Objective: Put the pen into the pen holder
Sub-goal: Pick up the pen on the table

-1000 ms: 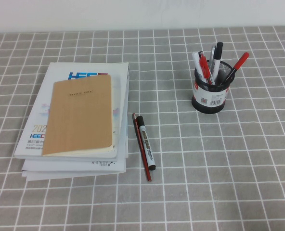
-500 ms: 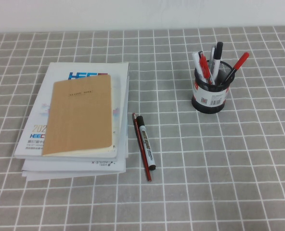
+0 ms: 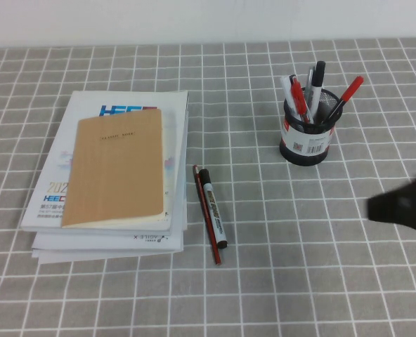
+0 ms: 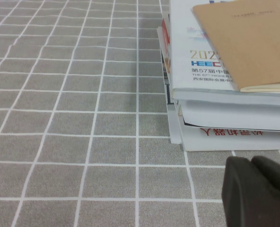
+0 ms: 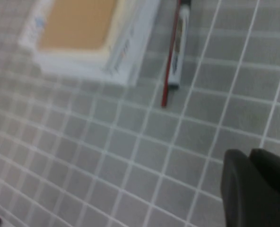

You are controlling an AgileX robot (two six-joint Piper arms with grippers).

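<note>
Presently, the pen lies flat on the grey tiled bench near its centre, black cap pointing toward the far edge, with a thin red pencil lying just beside it on the side nearer the stack of books. The pen holder stands upright toward the far right corner, well apart from the pen, with several slim pens standing in it. The high view shows the right gripper only as a dark blurred shape at the right edge, between the holder and the near edge; whether its fingers are apart or together cannot be told. The right wrist view supplies what the high view does not: the pen and pencil seen from that arm, beside the corner of the books, with the gripper's dark body in the foreground, finger state again undetermined. The left gripper does not appear in the high view; the left wrist view alone shows its dark tip low over the bench beside the near end of the books, fingers not distinguishable. Compared with half a second earlier, the right gripper has entered over the right edge; pen, pencil, holder and books are unmoved.
</note>
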